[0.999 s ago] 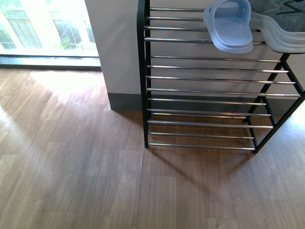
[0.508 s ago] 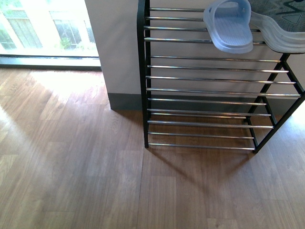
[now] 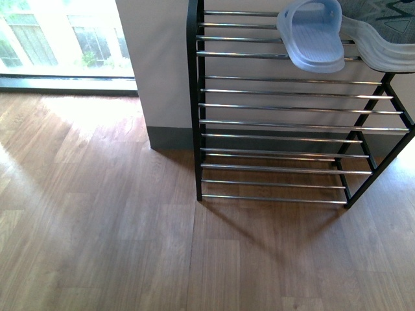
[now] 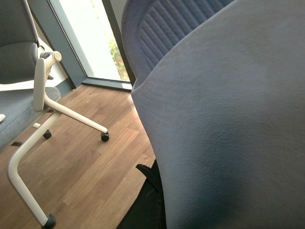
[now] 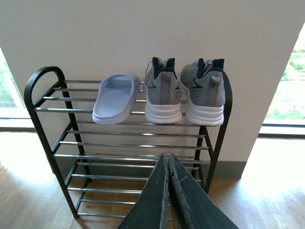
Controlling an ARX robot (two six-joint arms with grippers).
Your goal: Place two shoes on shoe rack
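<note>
The shoe rack (image 5: 44, 125) stands against a white wall, black frame with chrome bars. On its top shelf lie one pale blue slide (image 5: 116, 98) and two grey sneakers (image 5: 163, 95) side by side, heels outward. The front view shows the same slide (image 3: 310, 35) on the rack (image 3: 198, 129), with a sneaker's white sole (image 3: 382, 55) at the frame's edge. My right gripper (image 5: 167, 156) is shut and empty, out in front of the rack's lower shelves. My left gripper (image 4: 159, 200) is shut on a second pale blue slide (image 4: 224, 124) that fills its view; only one dark finger (image 4: 147, 202) shows.
A white-framed office chair (image 4: 45, 109) on castors stands on the wood floor near a bright window (image 4: 93, 43). A white wall pillar (image 3: 162, 65) sits left of the rack, and a floor-level window (image 3: 65, 39) is beyond it. Wood floor (image 3: 130, 246) lies before the rack.
</note>
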